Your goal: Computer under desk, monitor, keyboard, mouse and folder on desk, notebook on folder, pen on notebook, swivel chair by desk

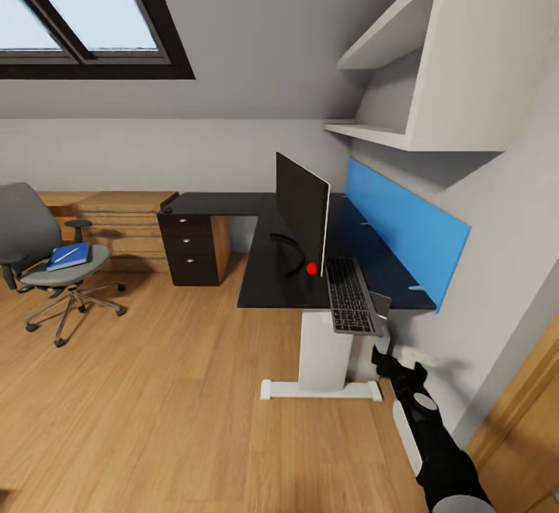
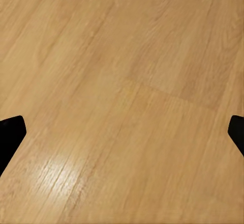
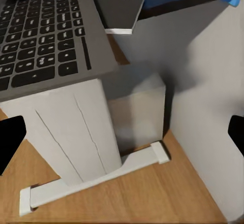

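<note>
The monitor (image 1: 301, 214) stands edge-on on the black desk (image 1: 264, 276), a red light at its lower corner. The keyboard (image 1: 349, 296) (image 3: 43, 31) lies right of it, overhanging the desk's front edge. A dark grey flat slab (image 1: 380, 305) (image 3: 119, 10) with a toothed edge juts out beside the keyboard; I cannot tell if it is the notebook. My right gripper (image 1: 384, 358) (image 3: 122, 137) is open, low in front of the keyboard's end. Far left, the swivel chair (image 1: 31, 226) carries the blue folder (image 1: 68, 257) with the white pen (image 1: 67, 253) on it. Open over bare floor hangs my left gripper (image 2: 122, 135). The computer is under the desk, behind the white leg; the mouse is out of view.
The desk's white leg (image 1: 322, 358) (image 3: 76, 137) and foot bar stand just ahead of my right arm. A dark drawer unit (image 1: 190, 245) sits under the desk's far wing, beside a light wooden counter (image 1: 116, 218). A blue panel (image 1: 404, 226) and the wall close off the right side.
</note>
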`<state>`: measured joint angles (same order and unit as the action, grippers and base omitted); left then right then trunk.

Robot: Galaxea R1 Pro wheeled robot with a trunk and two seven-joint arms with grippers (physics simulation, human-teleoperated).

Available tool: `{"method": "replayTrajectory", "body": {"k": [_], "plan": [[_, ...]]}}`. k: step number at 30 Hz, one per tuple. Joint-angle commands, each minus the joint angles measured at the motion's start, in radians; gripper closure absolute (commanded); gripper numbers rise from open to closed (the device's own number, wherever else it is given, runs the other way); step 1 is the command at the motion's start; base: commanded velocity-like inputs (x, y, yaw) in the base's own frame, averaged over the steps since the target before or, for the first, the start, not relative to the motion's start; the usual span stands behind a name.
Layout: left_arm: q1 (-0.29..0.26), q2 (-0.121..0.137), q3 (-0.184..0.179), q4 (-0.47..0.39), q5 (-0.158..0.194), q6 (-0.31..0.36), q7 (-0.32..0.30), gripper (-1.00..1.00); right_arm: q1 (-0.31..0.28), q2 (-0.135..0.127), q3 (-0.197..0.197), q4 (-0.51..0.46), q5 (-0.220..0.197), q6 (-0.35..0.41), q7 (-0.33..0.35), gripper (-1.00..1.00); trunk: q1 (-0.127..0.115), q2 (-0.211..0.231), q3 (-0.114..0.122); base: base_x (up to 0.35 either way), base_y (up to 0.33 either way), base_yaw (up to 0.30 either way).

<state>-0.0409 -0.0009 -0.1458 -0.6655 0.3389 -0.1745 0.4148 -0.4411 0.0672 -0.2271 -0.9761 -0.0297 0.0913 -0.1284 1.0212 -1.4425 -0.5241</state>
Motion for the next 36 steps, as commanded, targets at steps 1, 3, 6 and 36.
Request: {"method": "replayTrajectory", "body": {"k": [1,3,6,36], "plan": [[-0.001,0.001,-0.006,-0.003,0.011,-0.006,0.007,-1.0,0.009,-0.002,-0.002,-0.007,-0.028,0.005,0.01,-1.0,0.0,-0.001,-0.001,-0.007,0.0,0.0],[-0.001,0.001,-0.006,-0.005,0.012,-0.005,0.009,-1.0,0.025,-0.006,-0.003,-0.022,-0.083,0.006,0.053,-1.0,0.008,-0.015,-0.007,-0.005,0.0,0.0],[-0.001,0.002,-0.005,-0.006,0.014,-0.003,0.011,-1.0,0.051,-0.018,-0.007,-0.041,-0.23,0.035,0.154,-1.0,0.019,-0.036,-0.017,-0.001,0.0,0.0],[-0.001,0.001,-0.006,-0.002,0.016,0.0,0.01,-1.0,0.064,-0.075,-0.086,-0.063,-0.63,0.292,0.233,-1.0,0.134,-0.246,-0.114,0.0,0.0,-0.017]]}}
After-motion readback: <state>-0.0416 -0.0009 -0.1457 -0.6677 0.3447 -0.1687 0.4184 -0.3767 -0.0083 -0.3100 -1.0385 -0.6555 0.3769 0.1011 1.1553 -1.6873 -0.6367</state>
